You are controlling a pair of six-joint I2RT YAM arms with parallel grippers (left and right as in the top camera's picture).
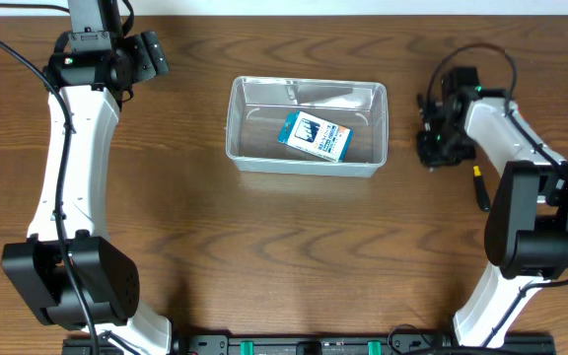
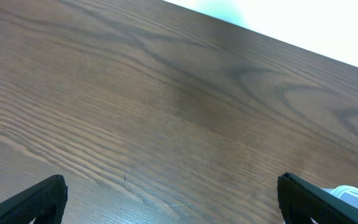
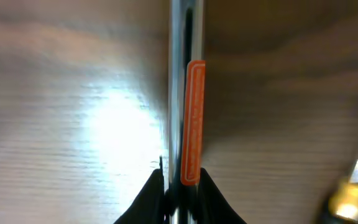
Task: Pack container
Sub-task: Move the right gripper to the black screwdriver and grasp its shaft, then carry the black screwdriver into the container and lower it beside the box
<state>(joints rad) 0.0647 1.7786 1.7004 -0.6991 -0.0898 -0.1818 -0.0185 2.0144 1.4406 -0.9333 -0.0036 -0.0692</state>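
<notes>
One clear plastic container [image 1: 307, 126] sits on the wooden surface [image 1: 264, 247] between the two tools, well to the right of the left tool [image 1: 152, 54] and near the left side of the right tool [image 3: 180, 186]. A blue-and-white box [image 1: 315, 137] lies tilted inside it. The right tool is pinching a slim silver metal strip [image 3: 176, 62] that bears an orange label [image 3: 194, 118]. A small black-and-yellow implement [image 1: 480, 187] lies nearby. The left tool's fingers [image 2: 39, 200] are spread wide above bare wood.

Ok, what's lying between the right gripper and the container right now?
Nothing: in the overhead view only bare table separates the container from the right gripper, which is shut on a slim metal tool.
</notes>
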